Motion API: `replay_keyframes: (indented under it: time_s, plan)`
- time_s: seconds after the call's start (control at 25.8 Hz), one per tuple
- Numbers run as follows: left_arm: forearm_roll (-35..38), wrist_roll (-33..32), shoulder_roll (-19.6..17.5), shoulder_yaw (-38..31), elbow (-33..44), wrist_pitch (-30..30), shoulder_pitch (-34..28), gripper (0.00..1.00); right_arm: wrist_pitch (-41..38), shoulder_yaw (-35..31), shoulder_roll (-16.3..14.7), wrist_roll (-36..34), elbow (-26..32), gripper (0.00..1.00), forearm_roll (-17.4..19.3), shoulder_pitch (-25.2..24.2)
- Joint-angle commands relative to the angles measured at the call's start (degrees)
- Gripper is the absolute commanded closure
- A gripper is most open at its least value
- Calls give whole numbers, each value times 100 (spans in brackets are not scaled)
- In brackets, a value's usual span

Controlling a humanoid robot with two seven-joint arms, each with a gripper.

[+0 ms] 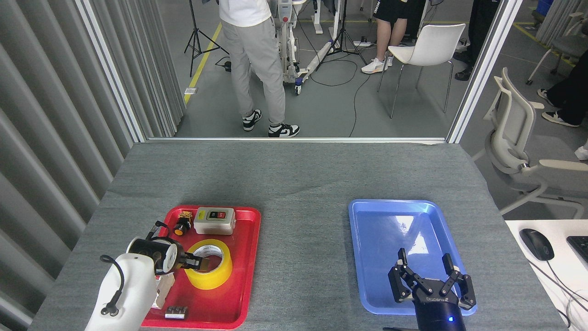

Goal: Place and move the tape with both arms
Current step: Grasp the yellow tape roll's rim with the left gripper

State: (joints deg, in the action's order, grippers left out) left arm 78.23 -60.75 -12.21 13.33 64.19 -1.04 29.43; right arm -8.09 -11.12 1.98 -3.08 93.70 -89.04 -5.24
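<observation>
Left gripper (196,263) is sitting at the near-left rim of the tape (209,264), fingers reaching over the rim toward the core hole. Can't tell whether it's closed on the roll or just touching; fingers too small and dark to read. Tape is lying flat in the red tray (245,276), not lifted. Sharing the tray: grey switch box (214,220) and small push button (182,227) at the far end, a small dark part (176,312) at the near edge.

Right gripper (431,281) is hovering over the near end of the blue tray (395,220), fingers spread, holding nothing. Blue tray is looking empty.

Progress, as I'm judging it: early. Pickup is just being set up; lift, handover or transfer across the grey table (298,184) and placement are all left to do.
</observation>
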Motion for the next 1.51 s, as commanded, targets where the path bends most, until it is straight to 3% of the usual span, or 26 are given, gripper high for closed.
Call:
replay_keyframes:
  time_s: [0.0, 0.31, 0.7, 0.89, 1.47]
  plan:
    - [0, 2, 34, 73, -12, -10, 10, 0, -26, 31, 4, 0, -1, 0, -8, 40]
    - [0, 11, 69, 73, -12, -292, 10, 0, -35, 58, 39, 9, -1, 0, -61, 75]
    - [0, 28, 96, 170, -73, -573, 19, 8, -61, 66, 74, 0, -1, 0, -61, 75]
    - [-9, 204, 131, 179, -188, -511, 19, 20, -123, 58, 65, 0, 8, 0, -61, 102]
    - [0, 371, 122, 240, -328, -573, 142, 28, -140, 31, -5, 0, -1, 0, -61, 102]
